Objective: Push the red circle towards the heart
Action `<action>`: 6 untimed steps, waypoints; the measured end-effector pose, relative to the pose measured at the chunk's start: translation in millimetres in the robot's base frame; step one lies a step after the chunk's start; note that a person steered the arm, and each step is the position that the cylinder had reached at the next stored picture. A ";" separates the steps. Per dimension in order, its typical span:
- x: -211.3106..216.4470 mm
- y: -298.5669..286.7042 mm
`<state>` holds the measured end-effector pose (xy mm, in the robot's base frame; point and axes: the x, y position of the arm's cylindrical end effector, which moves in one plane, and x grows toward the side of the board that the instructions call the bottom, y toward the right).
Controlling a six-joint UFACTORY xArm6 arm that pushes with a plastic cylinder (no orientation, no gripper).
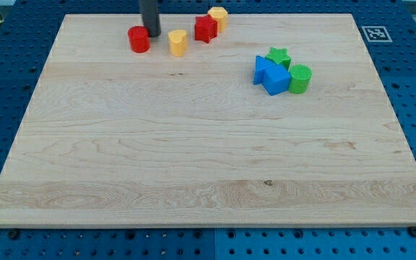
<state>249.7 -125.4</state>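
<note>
The red circle (139,39) lies near the view's top left of the wooden board (193,159). The yellow heart (178,42) lies a short way to its right, apart from it. My tip (152,34) is the lower end of a dark rod coming down from the view's top. It stands just right of the red circle's upper right edge, between the circle and the heart, touching or nearly touching the circle.
A red star (206,29) and a yellow hexagon (218,17) lie right of the heart near the top edge. Further right sits a cluster: a green star (278,57), two blue blocks (270,75) and a green cylinder (300,79).
</note>
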 end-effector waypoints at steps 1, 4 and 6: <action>31.1 17.8; 94.8 73.1; 70.1 -49.5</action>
